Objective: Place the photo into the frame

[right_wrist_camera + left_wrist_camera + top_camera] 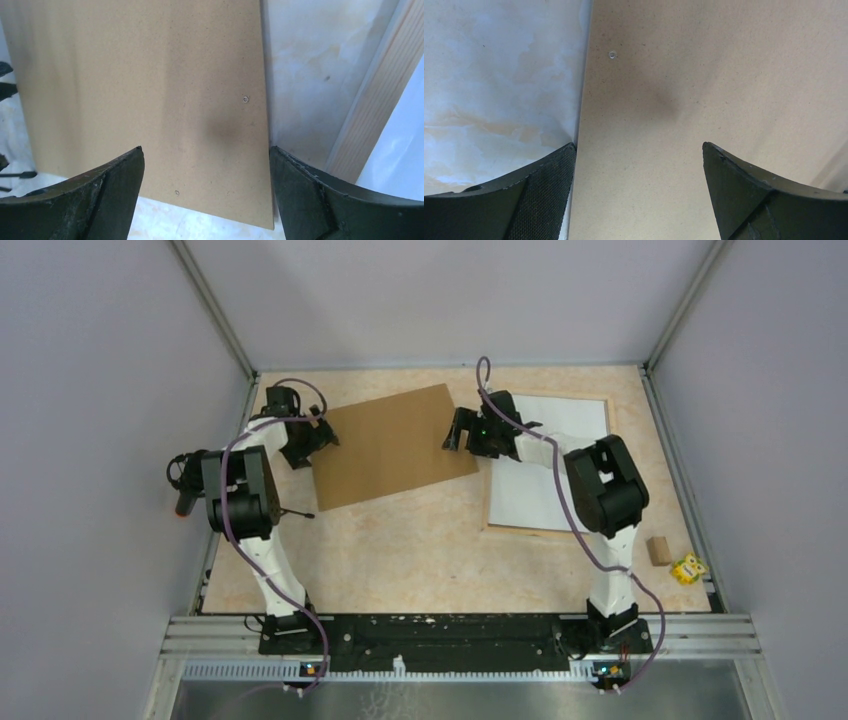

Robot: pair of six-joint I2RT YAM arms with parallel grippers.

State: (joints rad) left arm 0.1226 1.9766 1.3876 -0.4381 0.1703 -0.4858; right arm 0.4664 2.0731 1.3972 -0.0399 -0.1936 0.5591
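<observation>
1. the photo is lying flat with its plain white side up, sitting inside the frame. You can see the pale wood strips poking out round its edges in the top view
2. the right arm reaches across the frame's top-left part, so a chunk of the photo is hidden under it
3. just beside the frame, on the left arm's side, there's the brown backing board. It's lying on the table, turned a bit askew to the frame, and not touching it as far as I can see
4. the right gripper hangs over the board edge nearest the frame. Its jaws are spread wide with nothing pinched between them, and its wrist cam shows that edge, a strip of table and then the frame's wooden side
5. the left gripper is at the board edge farthest from the frame, jaws also wide apart and empty, one finger right over that edge
6. near the frame's front right corner, but clear of it, there's a little wooden block with a small yellow toy next to it
</observation>
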